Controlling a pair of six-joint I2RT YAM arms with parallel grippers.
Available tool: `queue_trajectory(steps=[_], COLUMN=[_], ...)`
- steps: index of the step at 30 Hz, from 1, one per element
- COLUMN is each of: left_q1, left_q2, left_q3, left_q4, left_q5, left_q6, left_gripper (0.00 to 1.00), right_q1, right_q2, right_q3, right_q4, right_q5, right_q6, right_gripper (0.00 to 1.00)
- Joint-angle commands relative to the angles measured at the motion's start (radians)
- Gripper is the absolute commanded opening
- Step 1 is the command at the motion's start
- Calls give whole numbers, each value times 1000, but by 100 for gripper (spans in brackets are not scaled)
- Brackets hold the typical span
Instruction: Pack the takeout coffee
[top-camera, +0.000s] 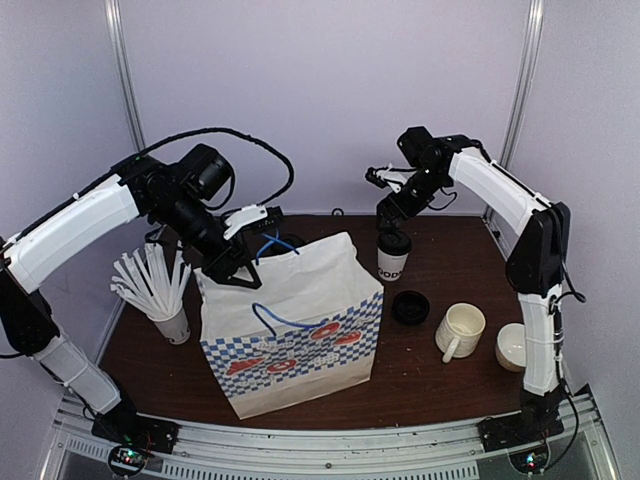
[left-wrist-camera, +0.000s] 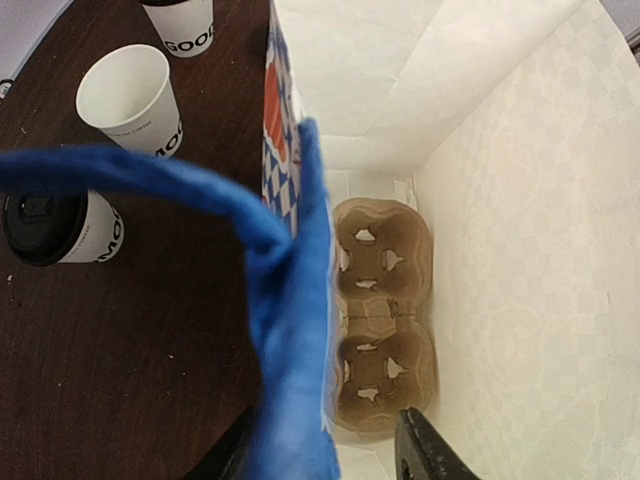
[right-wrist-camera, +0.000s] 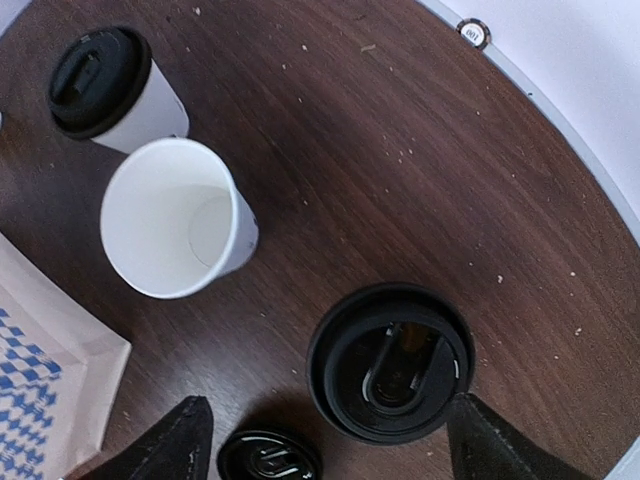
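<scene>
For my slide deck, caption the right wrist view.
Right gripper open over a black-lidded paper cup, with an empty unlidded cup and a loose black lid nearby.

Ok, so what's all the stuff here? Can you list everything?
White paper bag with blue handles: one, blue-checked with red shapes, table middle.
Brown cardboard cup carrier: one, brown, bag's bottom.
Tall white paper cups with black plastic lids: two, white and black, beyond the bag.
Open tall white paper cup: one, white, between them.
Loose round black plastic lid: one, black, right of the bag.
Cream ceramic mug: one, cream, right side.
Plain white cup of white straws: one, white, left of the bag.
Small white cup: one, white, far right.
Left tool: one, black, open over the bag's rim.
Right tool: one, black, open above a lidded cup.
</scene>
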Motion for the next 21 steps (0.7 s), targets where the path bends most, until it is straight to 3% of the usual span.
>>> queue_trajectory(steps=[1,6,21], left_q1=[5,5,5], left_q2=[19,14,3], left_q3=[37,35,10], left_q4=[8,7,19], left_q5=[5,6,17], left_q6=[-1,3,5], left_gripper=[47,49,50], right_q1=[-19,-38,-40], right_q2=[14,74,196], right_q3=[30,91,184], right_q4=[-65,-116,-164], right_q5=[110,102,107], right_q6=[-2,-6,-2], right_gripper=[88,92,92])
